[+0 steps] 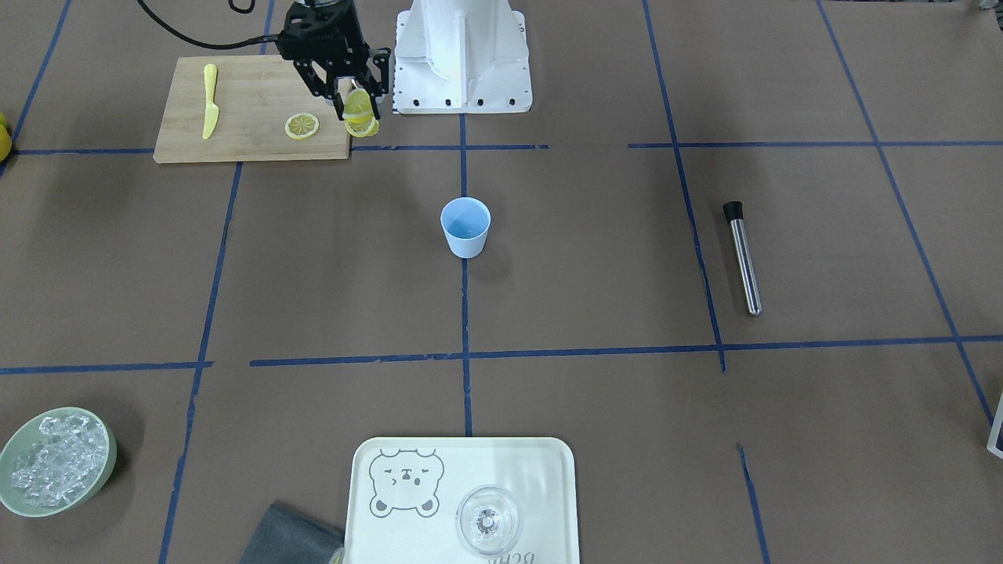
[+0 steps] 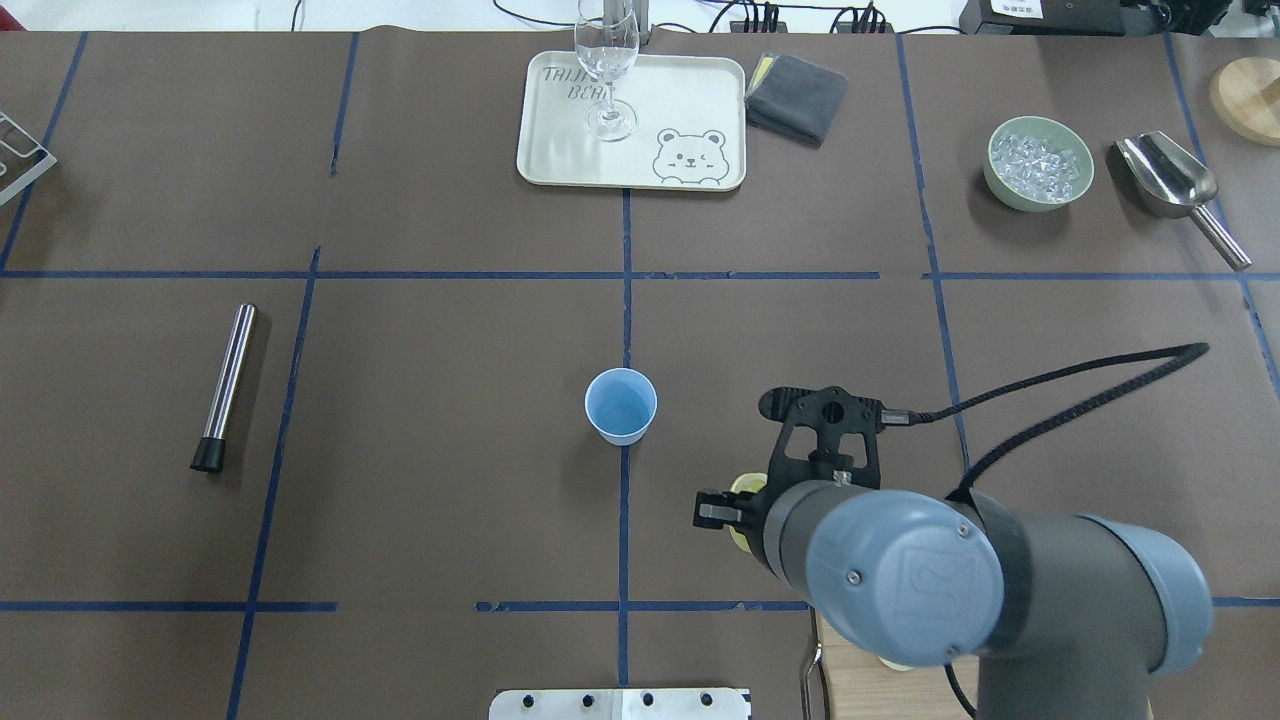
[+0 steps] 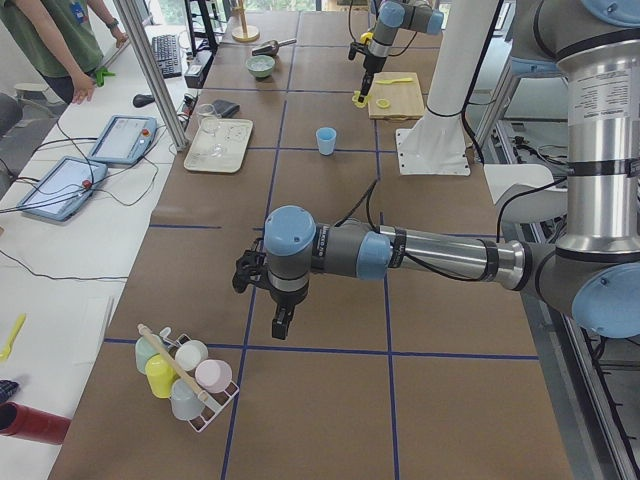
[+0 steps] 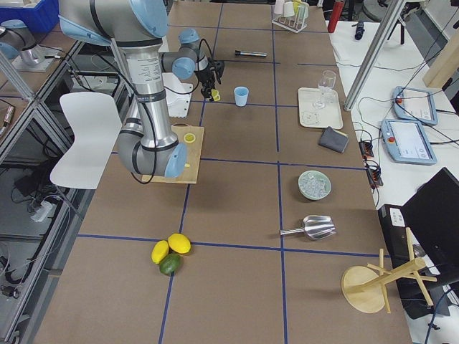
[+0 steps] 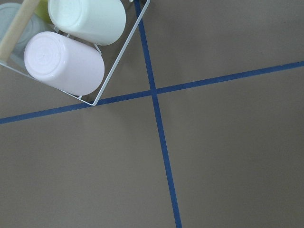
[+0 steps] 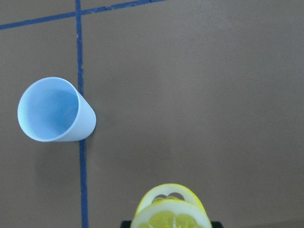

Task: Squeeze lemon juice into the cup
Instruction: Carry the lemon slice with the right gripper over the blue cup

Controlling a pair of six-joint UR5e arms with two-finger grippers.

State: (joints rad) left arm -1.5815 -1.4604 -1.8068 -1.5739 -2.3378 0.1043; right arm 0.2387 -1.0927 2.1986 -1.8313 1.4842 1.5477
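Exterior front-facing shows your right gripper [image 1: 358, 108] pinching the lemon [image 1: 362, 125] on edge, clear of the table [image 1: 595, 258] beside the cutting board [image 1: 251, 102]. The cup [image 1: 465, 227] stands well apart, mouth up to catch juice.

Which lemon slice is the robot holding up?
The lemon slice pinched between the fingers of the right gripper, up in the air. The other slice lies flat on the wooden cutting board, with nothing touching it.
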